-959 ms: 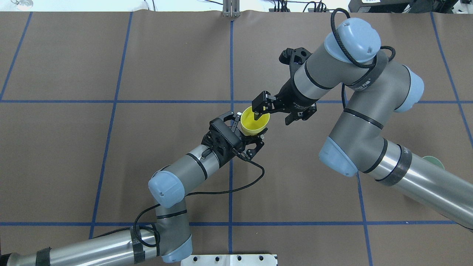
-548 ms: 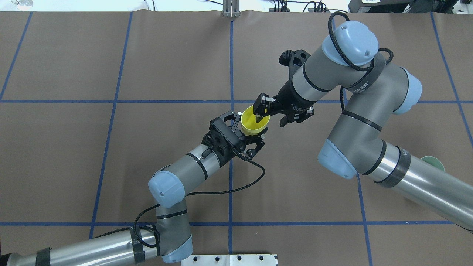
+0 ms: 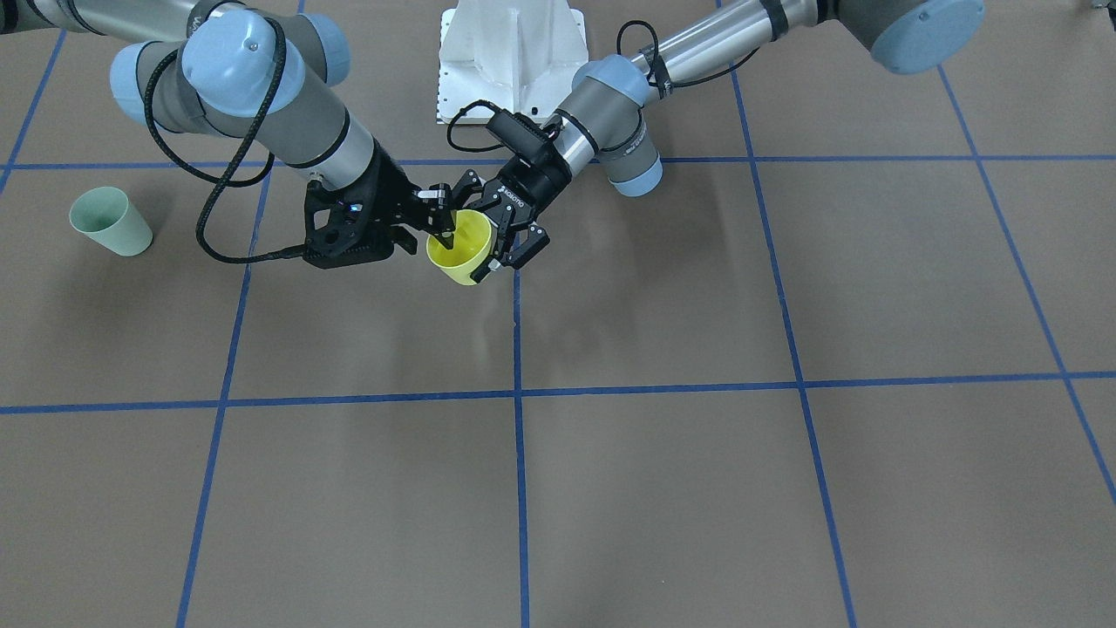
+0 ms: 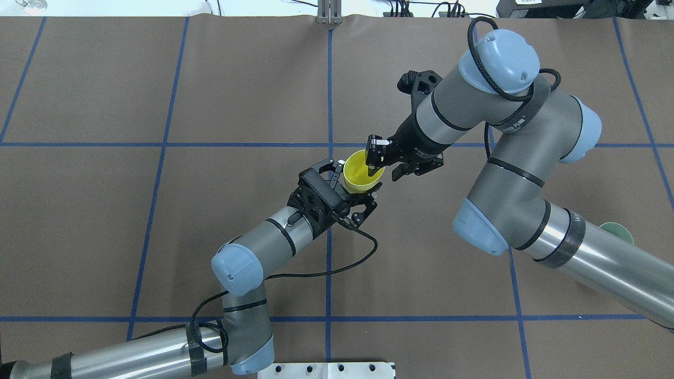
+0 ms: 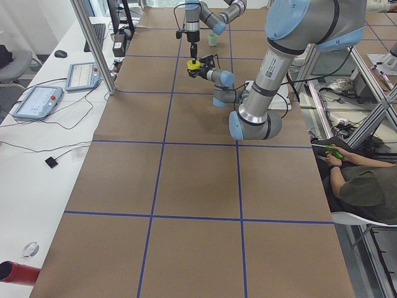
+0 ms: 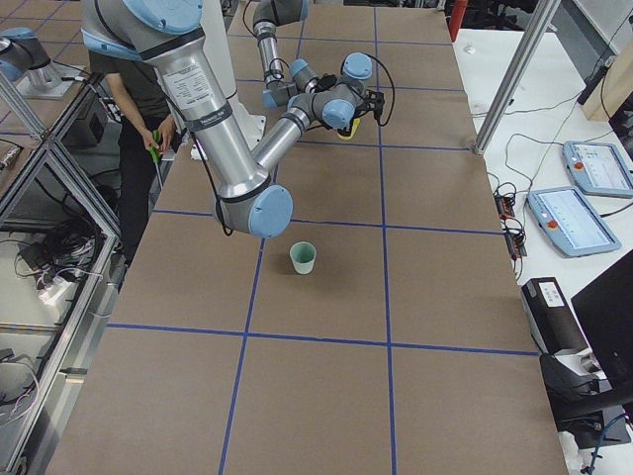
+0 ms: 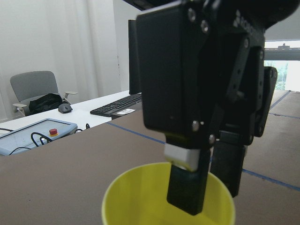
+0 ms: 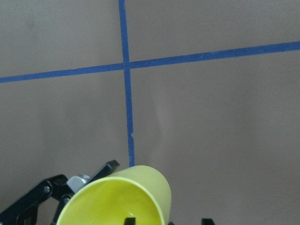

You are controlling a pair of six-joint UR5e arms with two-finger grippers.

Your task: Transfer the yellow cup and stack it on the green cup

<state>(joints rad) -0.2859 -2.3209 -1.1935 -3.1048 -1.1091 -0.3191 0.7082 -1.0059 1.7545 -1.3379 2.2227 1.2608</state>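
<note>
Cup btwn left end effector, right end effector; 2nd cup apart, robot's right.

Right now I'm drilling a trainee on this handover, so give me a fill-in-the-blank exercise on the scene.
The left gripper holds the yellow cup above the ___.
One finger of the right gripper dips ___ the cup.
The green cup stands upright on the robot's ___ side.
Missing: table; inside; right.

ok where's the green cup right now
Front-facing view, far left: the green cup stands upright on the robot's right side, far from the yellow cup.
</note>
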